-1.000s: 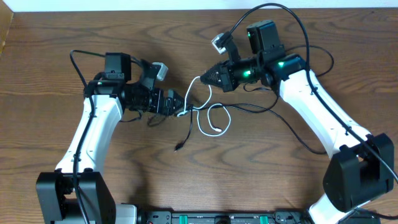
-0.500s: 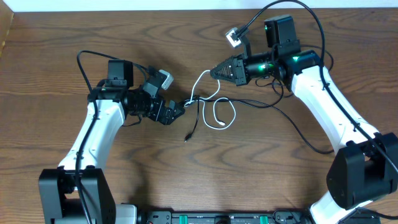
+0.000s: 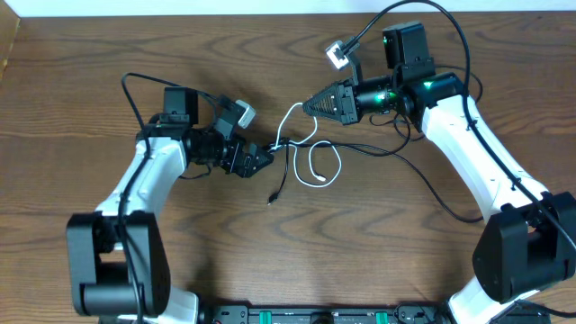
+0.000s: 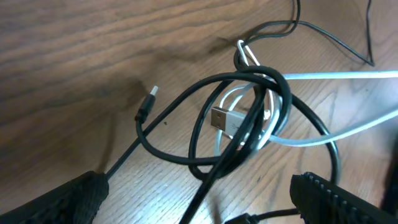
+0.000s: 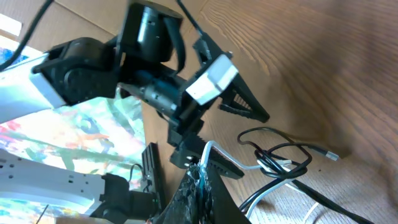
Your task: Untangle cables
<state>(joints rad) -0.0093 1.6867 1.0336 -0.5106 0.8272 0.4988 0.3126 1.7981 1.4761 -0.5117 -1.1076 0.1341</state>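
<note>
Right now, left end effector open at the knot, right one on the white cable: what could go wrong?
1. The right end effector is shut on the white cable; pulling could cinch the black cable looped around it instead of freeing it.
2. The open left end effector points at the knot; closing may pinch both cables together.
3. The white cable's plug sits inside the black loop and may snag.
</note>
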